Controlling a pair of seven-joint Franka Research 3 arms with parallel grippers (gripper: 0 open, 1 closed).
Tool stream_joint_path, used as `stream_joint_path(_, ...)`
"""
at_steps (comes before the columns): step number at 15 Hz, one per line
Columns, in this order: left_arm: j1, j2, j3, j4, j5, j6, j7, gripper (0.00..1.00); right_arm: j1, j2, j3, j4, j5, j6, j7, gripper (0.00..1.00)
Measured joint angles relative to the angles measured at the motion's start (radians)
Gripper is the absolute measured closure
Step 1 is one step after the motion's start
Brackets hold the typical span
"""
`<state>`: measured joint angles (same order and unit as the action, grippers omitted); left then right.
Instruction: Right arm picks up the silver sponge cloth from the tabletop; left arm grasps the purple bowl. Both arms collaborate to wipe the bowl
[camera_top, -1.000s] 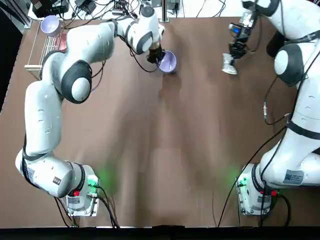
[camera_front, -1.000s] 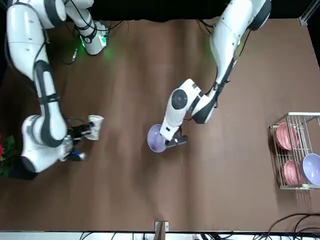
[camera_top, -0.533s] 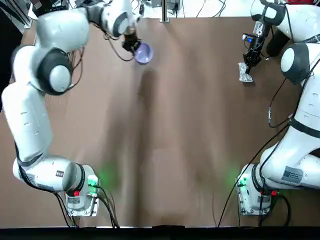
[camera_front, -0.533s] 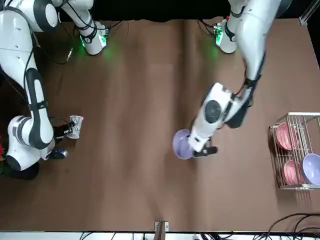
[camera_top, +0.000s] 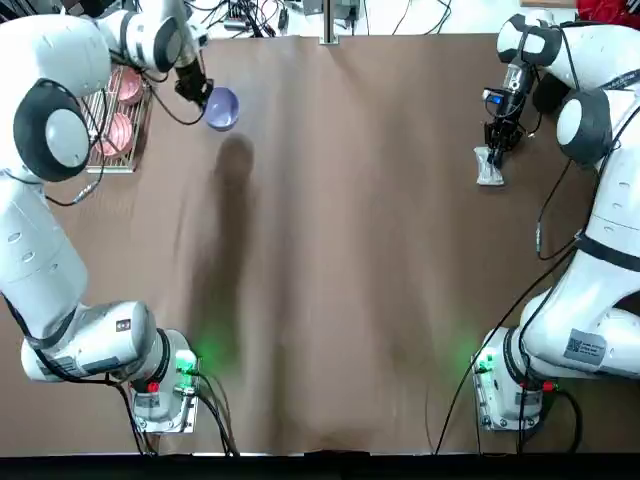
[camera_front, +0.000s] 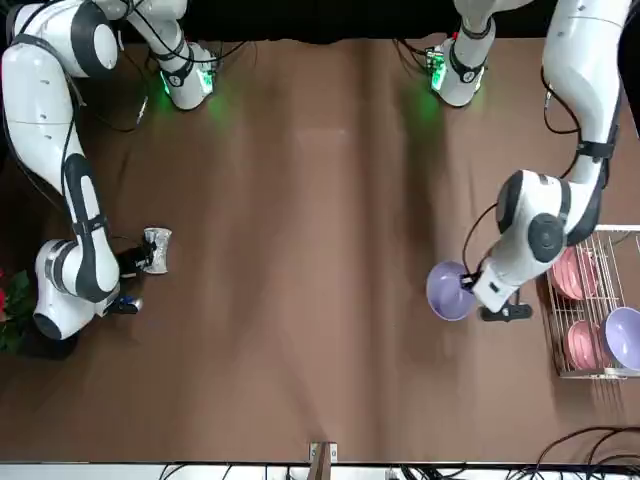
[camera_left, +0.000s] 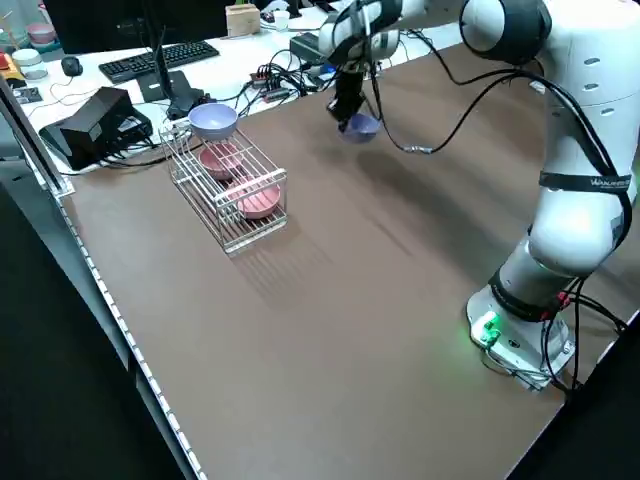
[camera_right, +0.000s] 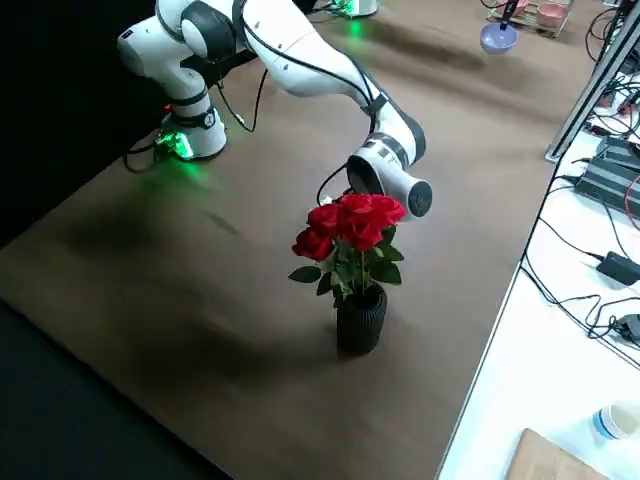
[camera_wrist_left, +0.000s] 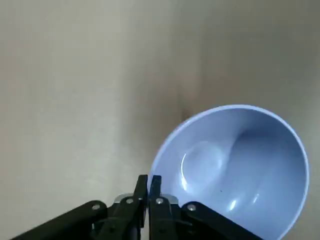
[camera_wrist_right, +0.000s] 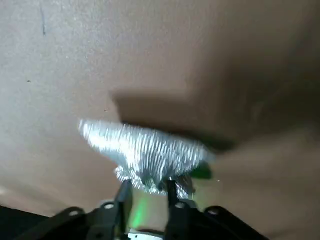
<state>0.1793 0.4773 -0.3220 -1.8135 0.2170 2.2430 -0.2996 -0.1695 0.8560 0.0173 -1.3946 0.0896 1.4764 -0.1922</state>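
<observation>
The purple bowl (camera_top: 222, 107) hangs tilted above the tabletop (camera_top: 340, 250) at the far left, close to the wire rack. My left gripper (camera_top: 200, 95) is shut on its rim, and the left wrist view shows the fingers (camera_wrist_left: 142, 186) pinching the rim of the glossy bowl (camera_wrist_left: 235, 160). At the far right, my right gripper (camera_top: 497, 138) is shut on the silver sponge cloth (camera_top: 489, 167). The cloth (camera_wrist_right: 145, 152) hangs from the gripper (camera_wrist_right: 147, 190) just over its own shadow. From the front, the bowl (camera_front: 447, 290) and cloth (camera_front: 156, 250) are far apart.
A wire rack (camera_top: 112, 112) with pink dishes stands at the far left edge, right beside the held bowl. A second lavender bowl (camera_front: 622, 338) sits on the rack. A black vase of red roses (camera_right: 352, 240) stands past my right gripper near the table's right edge.
My left arm has swung the bowl from the far middle leftward to beside the rack. My right arm has carried the cloth away to the right and lower, towards the tabletop.
</observation>
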Motion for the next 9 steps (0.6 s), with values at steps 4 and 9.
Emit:
stream_joint_path(4,0.134,0.021,0.001,-0.054,0.001,0.055,0.153,0.95,0.005,-0.026,-0.001,0.036,0.0,-0.002,0.0,0.3)
stream_joint_path(9,0.188,0.08,-0.001,-0.066,0.001,0.083,0.205,0.88,0.044,-0.259,0.004,0.117,-0.002,-0.014,0.0,0.0)
